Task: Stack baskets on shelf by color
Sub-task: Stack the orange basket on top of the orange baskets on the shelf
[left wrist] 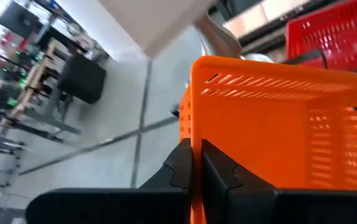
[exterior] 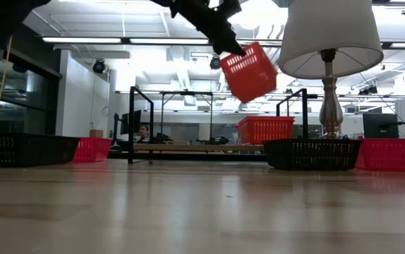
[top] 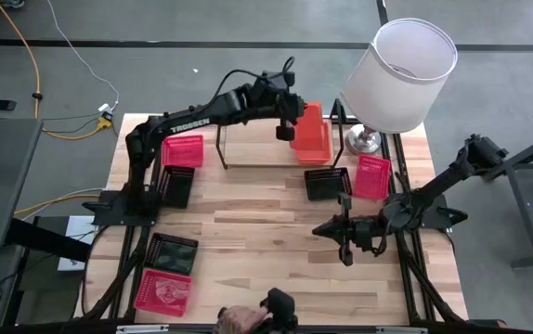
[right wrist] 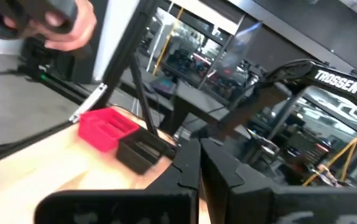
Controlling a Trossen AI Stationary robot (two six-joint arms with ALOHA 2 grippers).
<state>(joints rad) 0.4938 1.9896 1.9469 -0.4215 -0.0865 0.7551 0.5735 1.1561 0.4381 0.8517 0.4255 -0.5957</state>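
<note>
The middle of the tabletop point(top: 266, 232) lies bare, giving open passage across the frame's centre. At upper right the lampshade point(top: 401, 74) overhangs the shelf point(top: 280, 148) end, crowding the left hand point(top: 285, 130) and its orange basket point(top: 313, 134); black baskets point(top: 327, 183) flank below

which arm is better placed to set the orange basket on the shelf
Left. The left gripper already grips the orange plastic mesh basket by its wall, in the air over the black metal-rod shelf. The right gripper waits shut and empty, away from it.
</note>
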